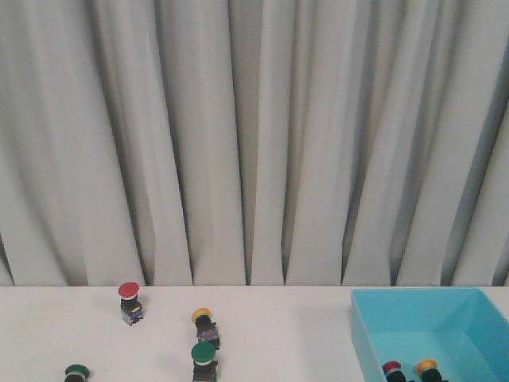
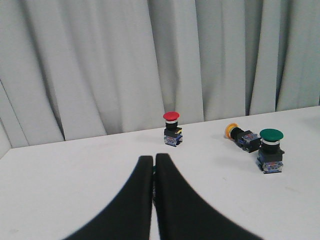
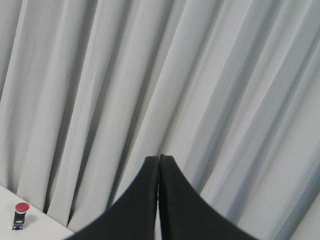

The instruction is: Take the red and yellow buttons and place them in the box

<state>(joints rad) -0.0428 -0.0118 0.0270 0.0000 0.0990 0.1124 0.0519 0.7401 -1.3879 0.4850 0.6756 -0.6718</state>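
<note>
Two round-capped buttons point(image 1: 409, 370) lie in the smooth cyan rectangular box point(image 1: 374, 326).

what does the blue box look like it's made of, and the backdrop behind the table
The box: likely plastic, a smooth, uniform cyan with thin moulded walls and a soft sheen. The backdrop: pale grey fabric curtain, matte, hanging in deep vertical folds.

Lighting's pretty soft and even across all three views, bright enough, with the curtain point(image 1: 254, 135) folds showing only gentle grey shading and no real glare anywhere. Stuff on the bench point(image 1: 262, 330) throws faint, short shadows, so the light seems diffuse. Front view is a bit grainy and soft overall, and in both wrist views the black jaws up close are blurry-edged.
</note>
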